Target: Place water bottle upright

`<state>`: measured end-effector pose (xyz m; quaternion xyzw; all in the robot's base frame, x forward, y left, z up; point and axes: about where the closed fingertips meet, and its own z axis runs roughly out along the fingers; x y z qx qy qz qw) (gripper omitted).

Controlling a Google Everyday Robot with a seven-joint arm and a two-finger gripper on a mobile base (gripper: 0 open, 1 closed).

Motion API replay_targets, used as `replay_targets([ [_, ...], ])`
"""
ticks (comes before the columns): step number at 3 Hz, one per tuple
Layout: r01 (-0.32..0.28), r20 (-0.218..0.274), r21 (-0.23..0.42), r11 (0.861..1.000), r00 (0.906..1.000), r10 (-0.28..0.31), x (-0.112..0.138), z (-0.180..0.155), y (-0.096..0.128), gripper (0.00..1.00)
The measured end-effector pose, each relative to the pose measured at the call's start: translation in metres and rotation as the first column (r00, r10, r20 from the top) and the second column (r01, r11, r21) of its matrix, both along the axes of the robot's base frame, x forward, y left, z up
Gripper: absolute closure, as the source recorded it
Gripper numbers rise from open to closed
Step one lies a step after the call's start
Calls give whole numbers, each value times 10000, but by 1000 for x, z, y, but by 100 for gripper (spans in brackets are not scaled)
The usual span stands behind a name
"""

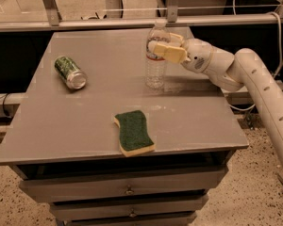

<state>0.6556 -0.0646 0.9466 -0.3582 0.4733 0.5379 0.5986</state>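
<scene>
Small clear ribbed plastic water bottle, white cap: upright at the far right of the grey tabletop, long axis vertical, base apparently down. Gripper: enters from the right, jaws opening around the bottle's shoulder (one either side). Green metal can: on its side, left. Green sponge: front. Bottle contents: indeterminate.

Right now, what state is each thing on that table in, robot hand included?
water bottle: upright on the table, cap on, no longer held.
gripper: at the bottle's shoulder, jaws opening around it.
green can: lying on its side.
sponge: flat, green side up.
drawers: shut.
</scene>
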Motion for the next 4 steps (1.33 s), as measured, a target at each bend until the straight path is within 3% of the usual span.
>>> replay_targets([
  [1, -26, 15, -6, 10000, 10000, 26, 0, 0, -1, 4],
  [3, -68, 170, -144, 9999, 9998, 70, -2, 0, -7, 0],
  [4, 102, 467, -1116, 9937, 9989, -50, -4, 6, -26, 0],
])
